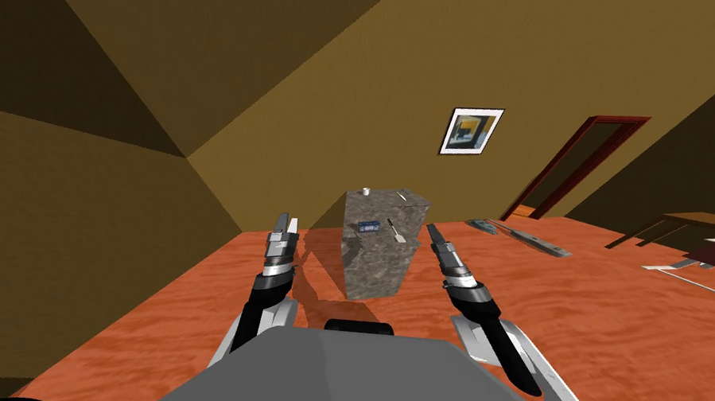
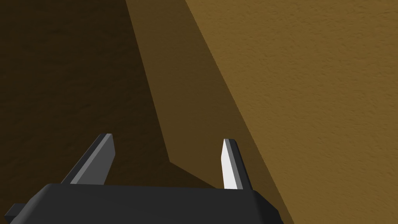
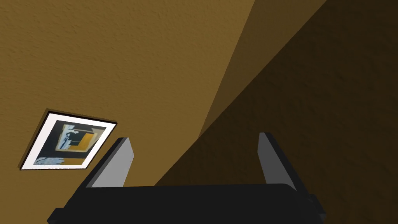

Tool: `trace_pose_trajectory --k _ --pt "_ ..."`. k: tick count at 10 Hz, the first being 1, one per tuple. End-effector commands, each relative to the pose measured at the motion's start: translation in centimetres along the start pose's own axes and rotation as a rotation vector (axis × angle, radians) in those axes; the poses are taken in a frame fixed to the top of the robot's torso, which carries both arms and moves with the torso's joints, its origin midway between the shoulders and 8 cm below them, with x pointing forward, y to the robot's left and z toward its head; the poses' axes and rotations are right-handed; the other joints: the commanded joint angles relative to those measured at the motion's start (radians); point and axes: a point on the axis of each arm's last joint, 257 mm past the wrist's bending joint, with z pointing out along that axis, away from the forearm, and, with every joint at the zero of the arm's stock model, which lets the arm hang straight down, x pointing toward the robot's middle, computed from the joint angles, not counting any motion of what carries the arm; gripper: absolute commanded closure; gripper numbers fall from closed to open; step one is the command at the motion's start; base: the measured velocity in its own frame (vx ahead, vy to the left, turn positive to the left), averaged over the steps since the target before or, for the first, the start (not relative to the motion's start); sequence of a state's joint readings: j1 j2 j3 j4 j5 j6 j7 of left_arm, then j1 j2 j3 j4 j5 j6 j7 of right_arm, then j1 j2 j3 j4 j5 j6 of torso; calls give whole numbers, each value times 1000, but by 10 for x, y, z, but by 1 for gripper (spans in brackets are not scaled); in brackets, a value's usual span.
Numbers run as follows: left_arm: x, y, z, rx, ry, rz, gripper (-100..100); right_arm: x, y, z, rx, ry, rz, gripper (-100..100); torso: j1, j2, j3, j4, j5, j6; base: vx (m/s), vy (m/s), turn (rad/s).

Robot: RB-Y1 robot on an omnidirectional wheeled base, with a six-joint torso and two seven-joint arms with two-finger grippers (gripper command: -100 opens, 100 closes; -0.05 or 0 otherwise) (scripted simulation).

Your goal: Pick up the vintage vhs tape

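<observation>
Head view: a grey, stone-patterned block stands on an orange-red floor, ahead of the robot. Its flat upper face serves as a tabletop. The vhs tape, a small dark cassette with a blue label, lies flat on this tabletop near the front edge. Just beside it, a slim utensil with a pale end is laid at a slant. A small pale cylinder stands at the far edge. The left claw is raised to the left of the block and the right claw to its right, both apart from the tape, which neither touches.

Left wrist view: the left claw's two fingers are seen spread wide, with nothing held between them.

Right wrist view: the right claw's fingers are likewise spread wide, and nothing is gripped.
</observation>
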State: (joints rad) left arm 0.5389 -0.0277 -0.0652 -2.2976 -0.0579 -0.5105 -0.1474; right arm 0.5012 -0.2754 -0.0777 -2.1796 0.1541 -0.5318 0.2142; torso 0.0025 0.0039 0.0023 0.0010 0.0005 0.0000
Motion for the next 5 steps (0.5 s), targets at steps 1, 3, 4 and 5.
trace_pose_trajectory --k 1,3,4,5 --pt "0 0 0 0 0 0 0 6 -2 0 -16 51 -51 -100 0 0 0 0 0 0 -72 40 10" --pt "0 0 0 0 0 0 0 12 -4 0 -31 102 -98 -100 0 0 0 0 0 0 -64 43 17" --pt "0 0 0 0 0 0 0 13 -4 0 -36 112 -104 -100 1 0 0 0 0 0 -53 40 8" --pt "0 0 0 0 0 0 0 19 -7 -2 -47 156 -147 -100 0 0 0 0 0 0 -54 52 42"
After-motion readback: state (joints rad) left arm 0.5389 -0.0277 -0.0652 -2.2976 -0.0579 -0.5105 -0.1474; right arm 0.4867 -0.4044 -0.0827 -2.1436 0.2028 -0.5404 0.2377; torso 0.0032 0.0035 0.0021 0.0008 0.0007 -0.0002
